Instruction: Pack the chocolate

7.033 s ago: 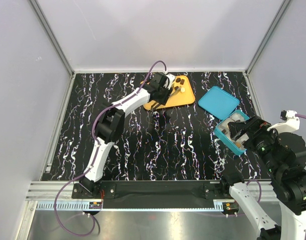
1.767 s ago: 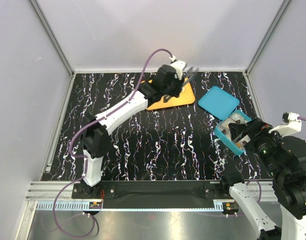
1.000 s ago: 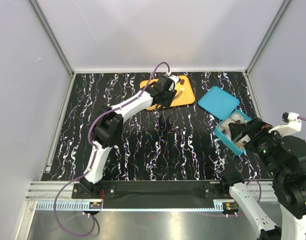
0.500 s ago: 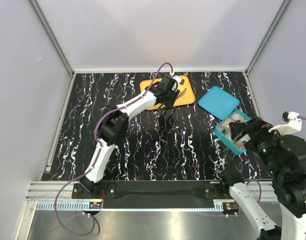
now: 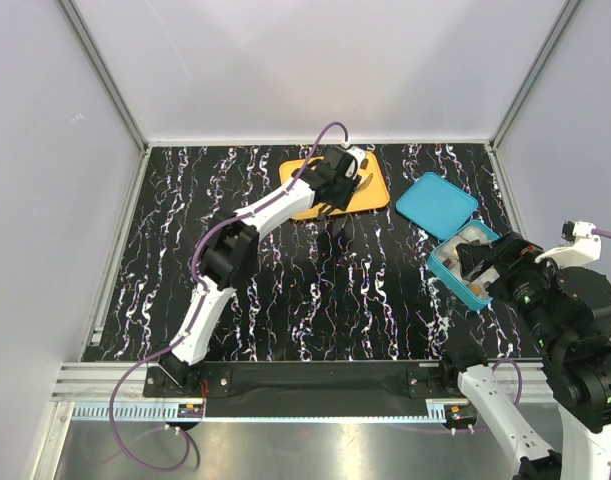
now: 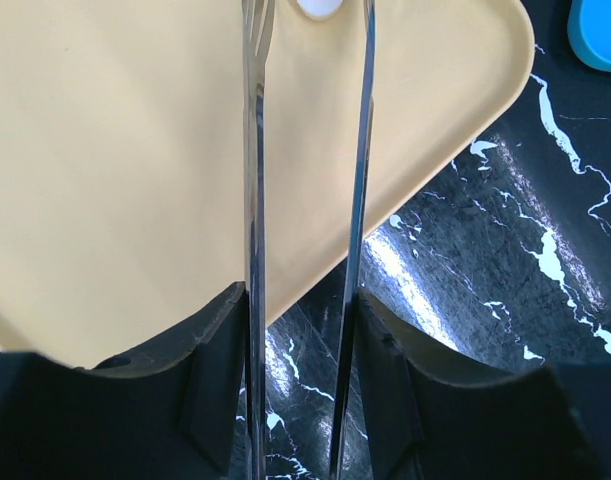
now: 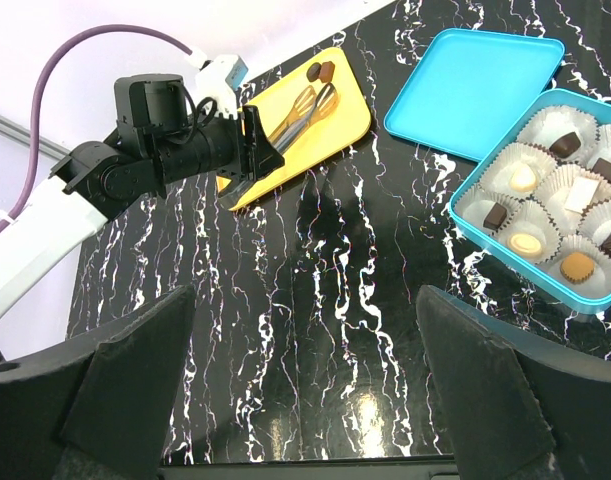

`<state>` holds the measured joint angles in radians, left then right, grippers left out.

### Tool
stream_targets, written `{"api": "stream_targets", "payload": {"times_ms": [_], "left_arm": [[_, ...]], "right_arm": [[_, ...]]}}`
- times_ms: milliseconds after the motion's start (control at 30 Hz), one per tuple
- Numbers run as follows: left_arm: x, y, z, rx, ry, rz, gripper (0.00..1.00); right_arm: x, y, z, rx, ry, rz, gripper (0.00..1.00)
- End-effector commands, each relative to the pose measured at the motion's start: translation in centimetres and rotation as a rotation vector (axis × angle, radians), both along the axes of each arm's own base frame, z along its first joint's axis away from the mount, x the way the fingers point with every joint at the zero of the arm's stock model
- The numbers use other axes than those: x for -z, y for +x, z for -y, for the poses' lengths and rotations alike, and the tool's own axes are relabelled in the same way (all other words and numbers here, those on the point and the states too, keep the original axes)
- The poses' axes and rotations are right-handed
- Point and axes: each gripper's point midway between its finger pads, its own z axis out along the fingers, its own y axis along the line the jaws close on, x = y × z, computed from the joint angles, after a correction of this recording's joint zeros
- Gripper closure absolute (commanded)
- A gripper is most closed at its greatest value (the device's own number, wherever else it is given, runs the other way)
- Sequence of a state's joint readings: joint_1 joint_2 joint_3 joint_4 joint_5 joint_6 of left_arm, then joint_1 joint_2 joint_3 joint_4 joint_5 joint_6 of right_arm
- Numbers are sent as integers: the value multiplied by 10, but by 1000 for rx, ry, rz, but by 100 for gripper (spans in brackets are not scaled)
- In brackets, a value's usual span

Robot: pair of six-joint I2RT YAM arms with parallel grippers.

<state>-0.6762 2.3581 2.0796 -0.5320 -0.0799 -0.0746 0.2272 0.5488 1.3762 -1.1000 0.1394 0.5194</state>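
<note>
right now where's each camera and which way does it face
top external: overhead behind the bases; faces table, both arms
left wrist: on the left gripper, looking along its fingers at the orange tray
right wrist: on the raised right gripper, its fingers low, facing the teal box
all three share the tray

My table [image 7: 315, 330] looks glossy, its black marble pattern throwing glare. The orange tray [image 6: 115, 150] reads as smooth matt plastic. The left claw [image 6: 308, 40] holds thin tongs [image 6: 253, 200] of mirror-polished metal. The white cups [image 7: 570, 190] in the teal box [image 7: 475, 235] look like pleated paper.
</note>
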Motion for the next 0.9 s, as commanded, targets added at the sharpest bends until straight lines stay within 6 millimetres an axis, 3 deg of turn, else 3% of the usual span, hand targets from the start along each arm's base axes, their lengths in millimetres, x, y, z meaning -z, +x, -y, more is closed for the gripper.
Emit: {"api": "stream_targets", "payload": {"times_ms": [0,567,867], "left_arm": [[-17,11,6,6,-10,53,53],[-9,11,3,4,11,40,57],[-30,4,14,32,-8,77,62]], "right_arm": [[-7,5,3,16,-19,23,0],[-8,3,4,18,-19,31,0],[-10,1,4,15,-9,36,0]]}}
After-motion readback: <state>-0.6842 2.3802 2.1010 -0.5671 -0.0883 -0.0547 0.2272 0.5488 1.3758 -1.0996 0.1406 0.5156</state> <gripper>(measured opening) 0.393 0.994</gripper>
